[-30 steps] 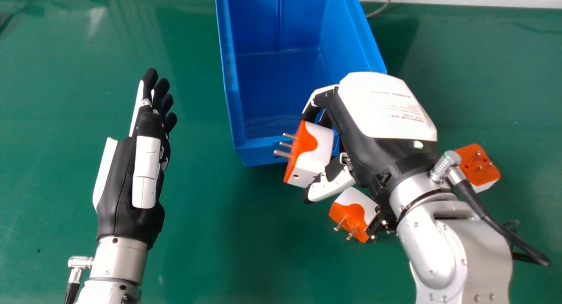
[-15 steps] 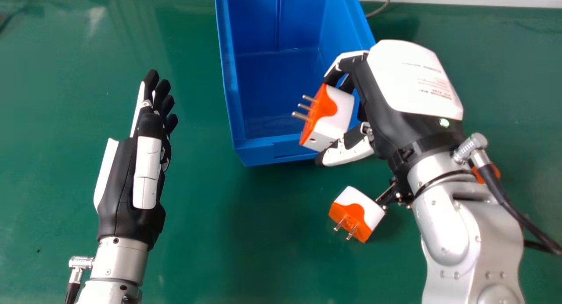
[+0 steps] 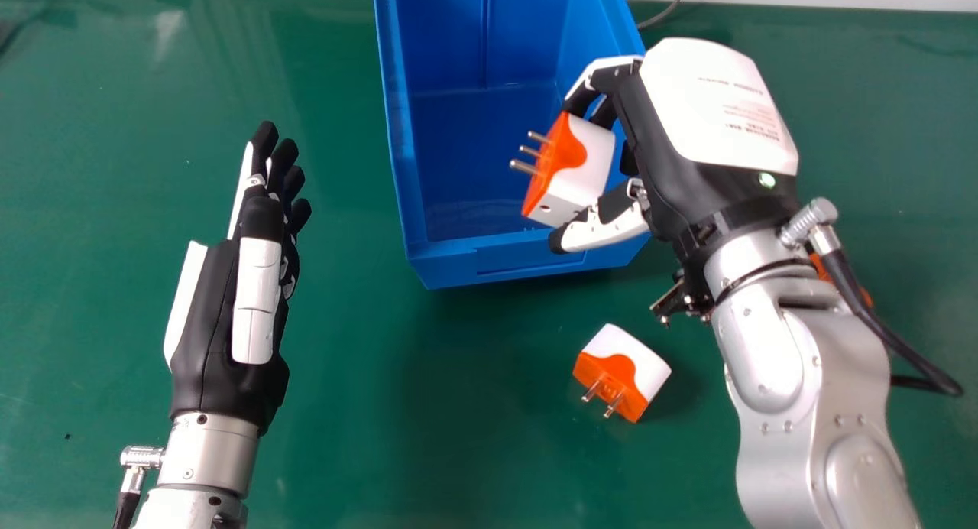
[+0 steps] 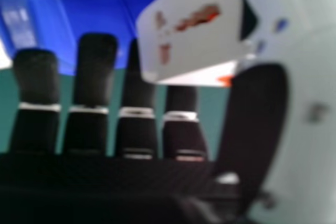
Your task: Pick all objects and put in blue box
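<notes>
The right robot hand pinches an orange-and-white plug adapter between its thumb and curled fingers, prongs outward, and in the head view it lines up with the near right part of the blue box, which stands by the far edge of the desk. The right hand view is blurred, so how squarely the grip sits is hard to judge, though the adapter seems caught towards the fingertips. The main risk is an early release: the thumb overlaps the near rim in the head view, and if the hand lets go before the load is well inside, the adapter could strike that rim and tumble back out. Lowering here might also knock the thumb or knuckles against the near or right wall, twisting the piece loose. A second adapter lies on the desk in front of the box, and an orange piece is partly hidden behind the right forearm; a low return swing could nudge either. The left robot hand idles with straight fingers, left of the box.
</notes>
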Motion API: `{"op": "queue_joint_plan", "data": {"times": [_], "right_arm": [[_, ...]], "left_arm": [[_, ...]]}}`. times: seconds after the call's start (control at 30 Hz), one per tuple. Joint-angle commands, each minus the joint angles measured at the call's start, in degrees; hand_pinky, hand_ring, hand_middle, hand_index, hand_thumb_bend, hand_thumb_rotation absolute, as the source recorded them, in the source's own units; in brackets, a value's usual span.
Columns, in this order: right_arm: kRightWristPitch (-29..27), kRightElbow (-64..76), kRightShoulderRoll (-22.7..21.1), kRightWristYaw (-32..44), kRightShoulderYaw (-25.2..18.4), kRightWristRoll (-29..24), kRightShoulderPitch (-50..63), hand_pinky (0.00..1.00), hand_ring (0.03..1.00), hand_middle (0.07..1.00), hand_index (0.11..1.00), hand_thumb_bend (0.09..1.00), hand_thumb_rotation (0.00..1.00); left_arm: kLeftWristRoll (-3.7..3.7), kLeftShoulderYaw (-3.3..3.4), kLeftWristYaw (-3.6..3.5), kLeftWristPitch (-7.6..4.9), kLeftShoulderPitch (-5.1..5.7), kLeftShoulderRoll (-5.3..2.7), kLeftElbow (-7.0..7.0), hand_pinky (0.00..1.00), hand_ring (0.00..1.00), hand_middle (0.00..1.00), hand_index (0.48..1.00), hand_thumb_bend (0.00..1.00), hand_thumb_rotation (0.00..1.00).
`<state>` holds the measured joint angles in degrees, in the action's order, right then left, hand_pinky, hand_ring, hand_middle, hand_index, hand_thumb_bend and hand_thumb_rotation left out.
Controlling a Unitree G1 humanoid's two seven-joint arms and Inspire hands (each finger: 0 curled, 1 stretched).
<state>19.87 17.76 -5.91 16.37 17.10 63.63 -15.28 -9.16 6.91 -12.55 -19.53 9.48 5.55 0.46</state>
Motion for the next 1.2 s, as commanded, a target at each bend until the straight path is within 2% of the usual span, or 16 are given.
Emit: {"op": "queue_joint_plan", "data": {"times": [0.0,0.13,0.2,0.3,0.43,0.57,0.67,0.83,0.93,1.0,1.07,1.17], "right_arm": [[-0.9,-1.5,-0.5,-2.8,-0.4,-0.5,-3.3,0.26,0.369,0.474,0.53,0.509,0.0],[-1.1,-7.1,-1.6,-5.6,0.8,0.7,-6.8,0.26,0.369,0.474,0.53,0.509,0.0],[-1.7,-9.7,-2.0,-7.1,1.3,0.2,-8.2,0.26,0.369,0.471,0.531,0.509,0.0],[-3.2,-13.4,-2.9,-9.3,2.2,-0.7,-9.9,0.26,0.369,0.471,0.531,0.509,0.0],[-4.2,-17.3,-3.1,-12.3,3.4,-1.0,-11.4,0.26,0.366,0.469,0.532,0.509,0.0],[-5.3,-21.3,-3.3,-14.9,4.8,-1.3,-13.0,0.26,0.366,0.469,0.532,0.509,0.0],[-6.6,-23.9,-3.5,-17.0,5.0,-2.5,-14.0,0.26,0.366,0.469,0.532,0.509,0.0],[-7.9,-27.3,-4.9,-21.6,6.7,-1.2,-15.2,0.26,0.366,0.473,0.532,0.51,0.0],[-8.0,-28.8,-5.4,-24.1,7.7,-0.8,-15.7,0.25,0.365,0.471,0.533,0.51,0.0],[-8.0,-29.5,-5.6,-24.8,8.1,-1.1,-15.9,0.25,0.365,0.471,0.533,0.51,0.0],[-7.9,-30.0,-5.7,-25.0,8.4,-1.6,-16.0,0.25,0.364,0.466,0.531,0.511,0.0],[-7.4,-30.2,-5.9,-24.2,8.7,-1.8,-16.2,0.25,0.364,0.466,0.531,0.511,0.0]], "left_arm": [[-0.73,-0.18,-0.56,-0.44,0.05,0.19,-1.61,1.0,1.0,1.0,1.0,0.88,1.0],[-1.08,-0.24,-0.7,-0.16,0.39,0.01,-1.99,1.0,1.0,1.0,1.0,0.88,1.0],[-0.98,-0.3,-0.86,-0.17,0.42,0.17,-2.04,1.0,1.0,1.0,1.0,0.88,1.0],[-0.97,-0.15,-0.72,-0.69,0.08,-0.09,-1.44,1.0,1.0,1.0,1.0,0.88,1.0],[-1.22,-0.15,-0.89,-0.08,0.16,0.01,-1.61,1.0,1.0,1.0,1.0,0.88,1.0],[-1.31,-0.17,-0.91,-0.24,-0.01,-0.07,-1.41,1.0,1.0,1.0,1.0,0.88,1.0],[-1.19,-0.15,-0.58,0.14,-0.13,-0.23,-1.47,1.0,1.0,1.0,1.0,0.88,1.0],[-0.62,-0.2,-0.4,-0.51,-0.32,-0.14,-0.94,1.0,1.0,1.0,1.0,0.88,1.0],[-0.78,-0.16,-0.5,-0.64,-0.42,-0.2,-0.72,1.0,1.0,1.0,1.0,0.88,1.0],[-1.25,-0.19,-0.96,-0.37,-0.37,-0.05,-0.82,1.0,1.0,1.0,1.0,0.88,1.0],[-1.54,-0.17,-1.03,-0.3,-0.32,-0.19,-0.92,1.0,1.0,1.0,1.0,0.88,1.0],[-0.87,-0.13,-0.67,-0.78,-0.42,-0.28,-0.53,1.0,1.0,1.0,1.0,0.88,1.0]]}}
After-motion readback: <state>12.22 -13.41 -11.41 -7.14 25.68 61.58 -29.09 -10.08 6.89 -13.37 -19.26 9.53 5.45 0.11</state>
